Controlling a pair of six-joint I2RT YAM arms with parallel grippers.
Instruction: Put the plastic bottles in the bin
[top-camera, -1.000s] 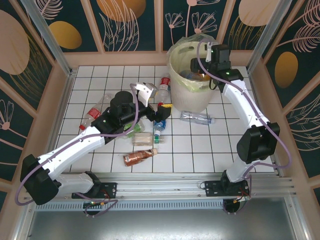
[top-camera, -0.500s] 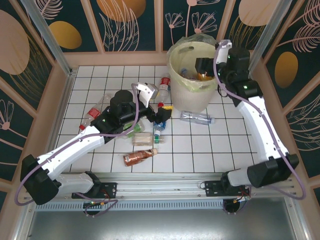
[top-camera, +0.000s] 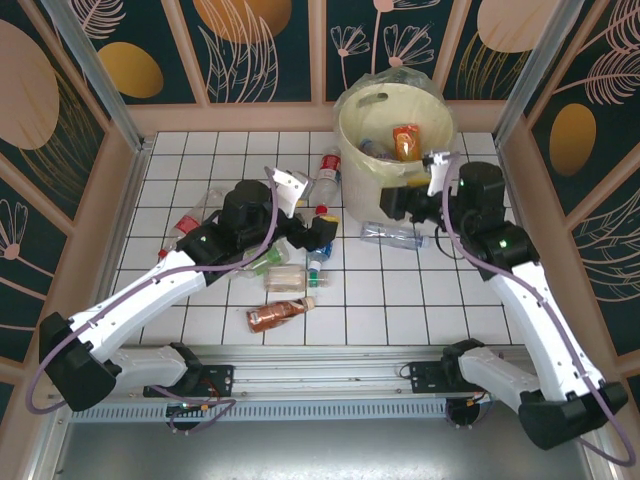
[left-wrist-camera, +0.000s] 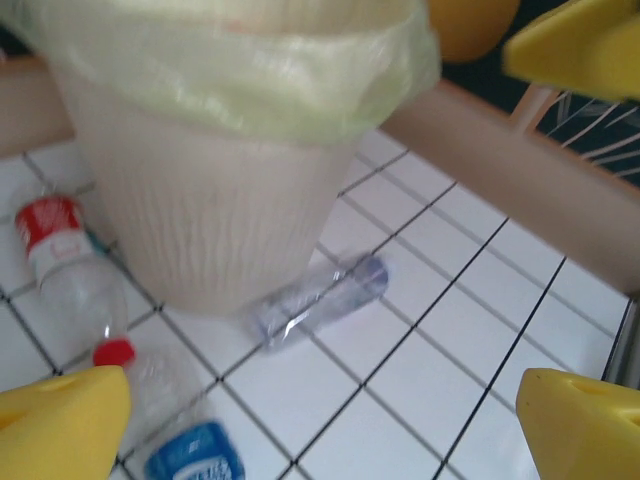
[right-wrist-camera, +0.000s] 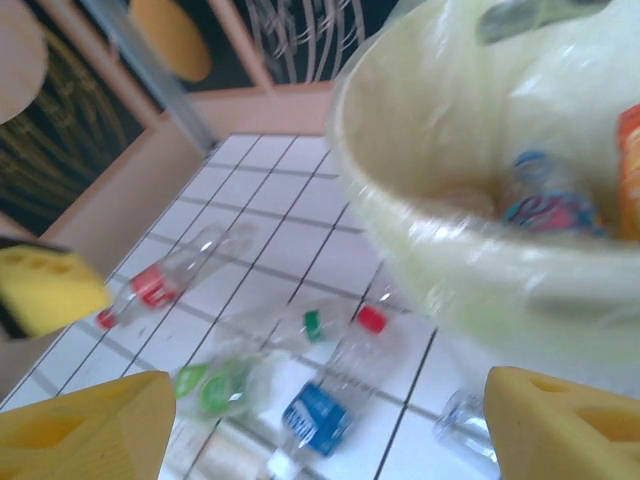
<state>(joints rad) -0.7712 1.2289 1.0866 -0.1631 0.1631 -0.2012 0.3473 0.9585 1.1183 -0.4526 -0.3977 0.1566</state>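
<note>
Beside bin (top-camera: 362, 185) base: clear bottle (top-camera: 392, 235); bare tiles (top-camera: 400, 300) front-right.

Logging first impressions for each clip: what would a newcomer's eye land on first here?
The big cream bin at the far side, bag-lined and holding an orange-labelled bottle among others. Left of it, plastic bottles lie scattered on the white tiles around the open left gripper. The right gripper, also open, hangs by the bin's near wall, close to a lone clear bottle.
</note>
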